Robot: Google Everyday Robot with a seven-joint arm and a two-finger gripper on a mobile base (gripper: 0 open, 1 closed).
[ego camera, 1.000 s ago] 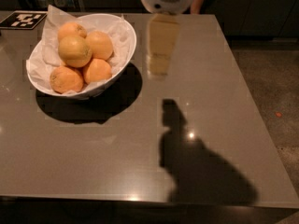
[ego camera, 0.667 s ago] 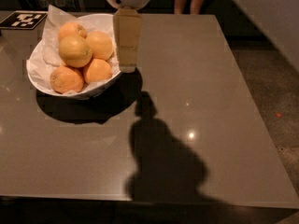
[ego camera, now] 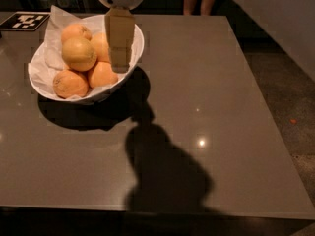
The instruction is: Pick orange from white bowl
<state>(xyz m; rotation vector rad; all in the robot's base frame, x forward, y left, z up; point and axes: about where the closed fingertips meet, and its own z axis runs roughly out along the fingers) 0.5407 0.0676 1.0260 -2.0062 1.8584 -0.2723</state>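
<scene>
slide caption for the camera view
The tool hangs over the right side of the white bowl, beside the pale orange.

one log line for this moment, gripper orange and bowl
stage: pre-grasp | gripper: over right side of white bowl | orange: in bowl, top of pile, not held | table: bowl at far left
</scene>
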